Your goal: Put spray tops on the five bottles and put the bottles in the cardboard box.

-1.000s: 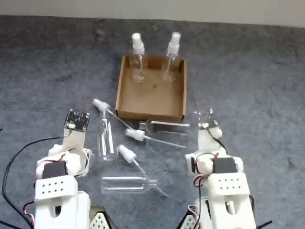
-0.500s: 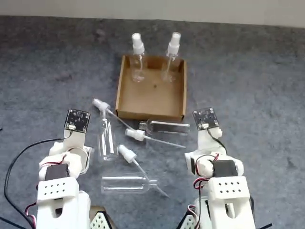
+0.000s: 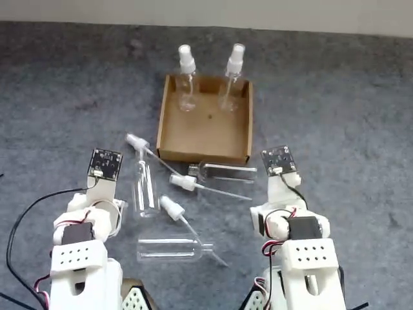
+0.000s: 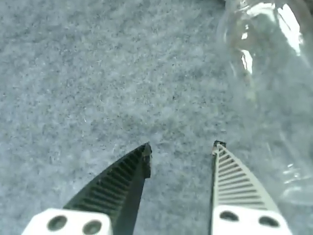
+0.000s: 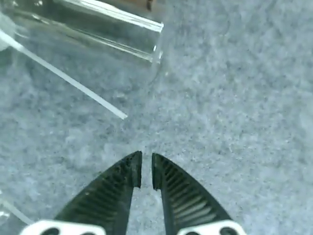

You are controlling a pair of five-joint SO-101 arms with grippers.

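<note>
Both arms moved a little a second ago and now sit still. The left gripper is open and empty, just beside a lying bottle. The right gripper is pinched closed on nothing. Two capped bottles stand in the box (three more bottles and spray tops lie on the carpet), so a new pick-up likely comes next.

You have soft, even light across the carpet around the cardboard box. Shadows stay faint, with a thin dark line along the box's near wall. White glare streaks the clear bottle lying by the box's near-left corner.
</note>
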